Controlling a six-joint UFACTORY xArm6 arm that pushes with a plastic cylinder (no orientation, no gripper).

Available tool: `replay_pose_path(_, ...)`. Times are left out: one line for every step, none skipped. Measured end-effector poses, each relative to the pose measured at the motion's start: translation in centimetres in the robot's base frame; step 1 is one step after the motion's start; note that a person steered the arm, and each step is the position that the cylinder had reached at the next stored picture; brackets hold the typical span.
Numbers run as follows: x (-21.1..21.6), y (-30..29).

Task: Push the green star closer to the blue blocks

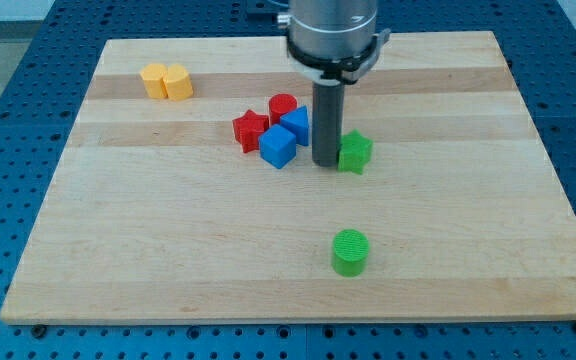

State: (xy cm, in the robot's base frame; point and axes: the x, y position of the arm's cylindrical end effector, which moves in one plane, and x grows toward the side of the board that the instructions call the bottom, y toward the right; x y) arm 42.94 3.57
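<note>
The green star (355, 152) lies right of the board's middle. My tip (325, 163) rests on the board just left of the star, touching or nearly touching it, between the star and the blue blocks. One blue block, a cube (278, 146), sits left of the tip. A second blue block (296, 123) sits just above it, partly hidden by the cube. A red star (250, 130) and a red cylinder (282, 105) press against the blue blocks on their left and top.
A green cylinder (349, 251) stands near the view's bottom, right of centre. Two yellow blocks (166, 81) sit side by side at the top left. The wooden board (118, 250) lies on a blue perforated table.
</note>
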Motion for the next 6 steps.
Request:
replay_pose_path(2.1, 0.2)
replay_pose_path(5.9, 1.1)
replay_pose_path(5.7, 6.0)
replay_pose_path(2.8, 8.3)
replay_pose_path(2.3, 5.2)
replay_pose_path(2.3, 1.5)
